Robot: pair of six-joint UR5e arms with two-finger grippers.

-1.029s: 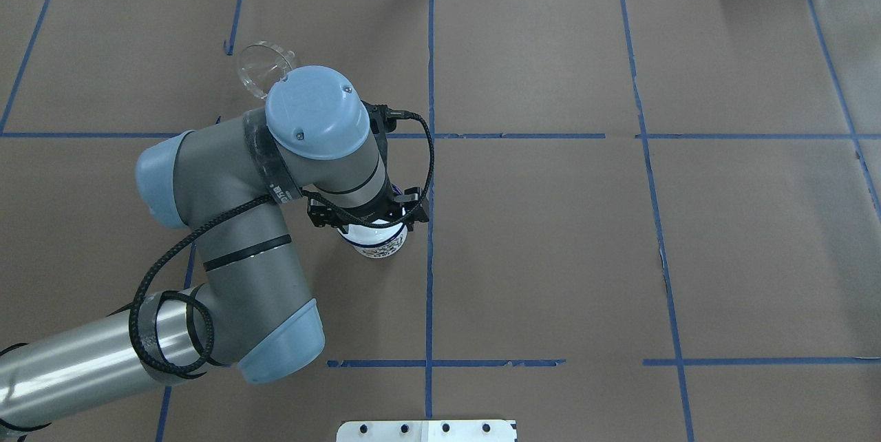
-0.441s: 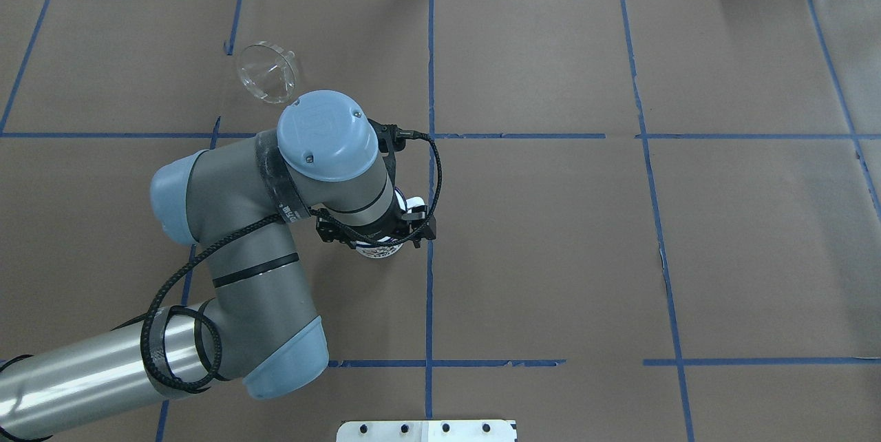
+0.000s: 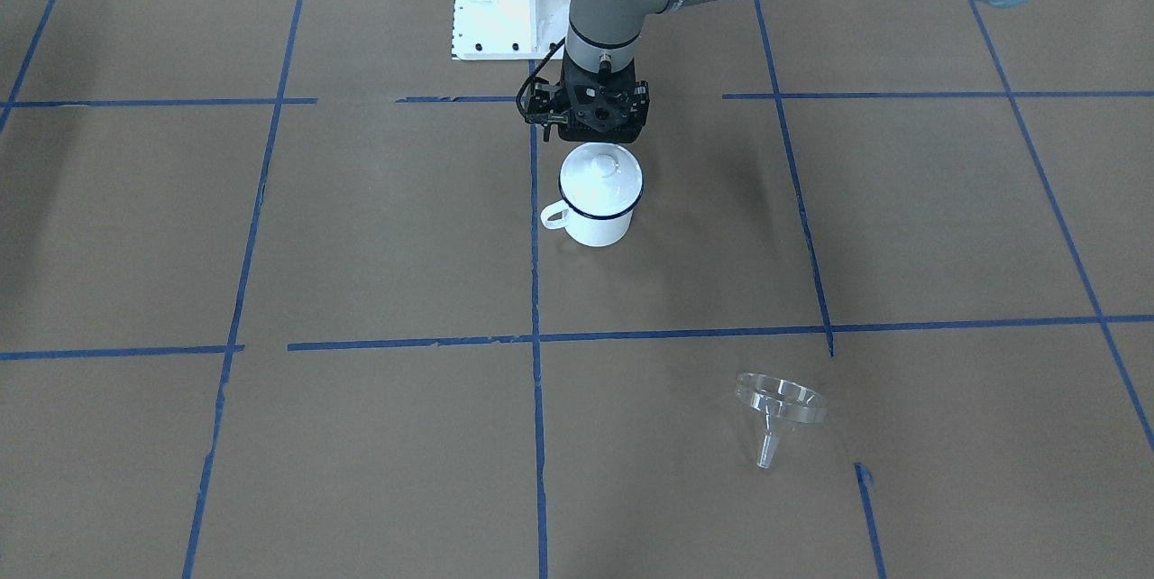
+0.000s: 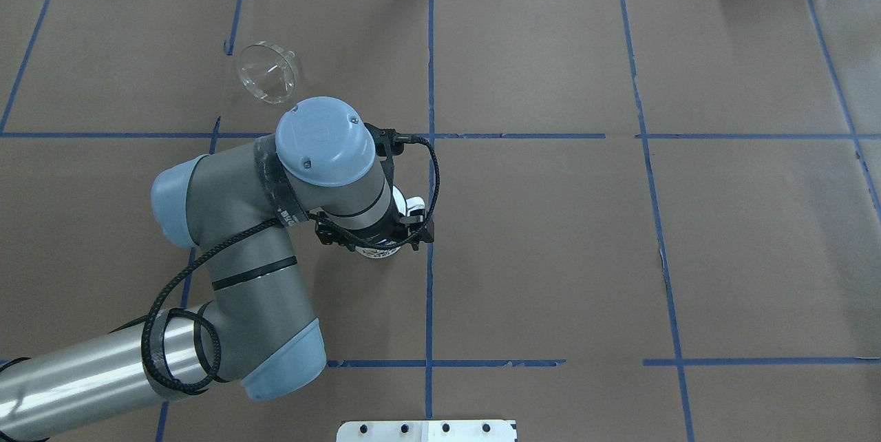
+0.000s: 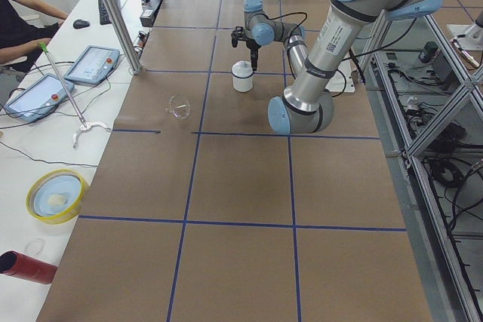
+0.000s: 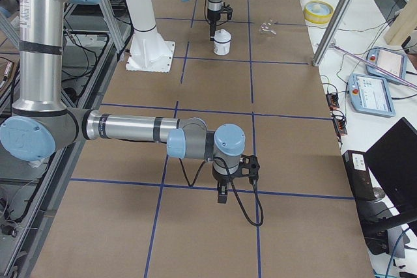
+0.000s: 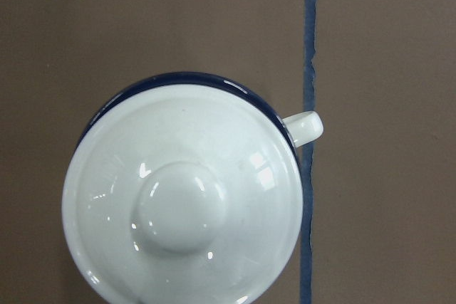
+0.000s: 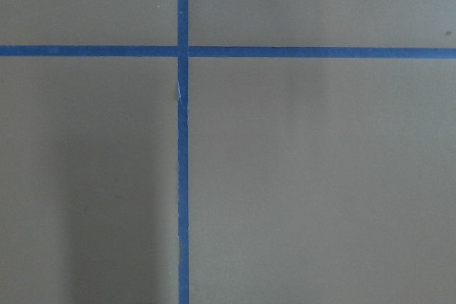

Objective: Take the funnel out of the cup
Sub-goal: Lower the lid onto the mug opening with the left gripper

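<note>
Funnel (image 3: 780, 408) out of the cup (image 3: 595, 214): it rests on the bare table (image 3: 361, 227), apparently tipped on its side, well apart from the cup, nothing touching it. Cup upright, handle free, a white knobbed lid (image 3: 599, 171) seated on its rim. Left gripper (image 3: 590, 121) hangs just above the lid; fingers spread. Right gripper (image 6: 223, 193) far off, low over the table; finger state not readable. Removal looks done; nothing of the task appears left beyond pulling the arm clear
</note>
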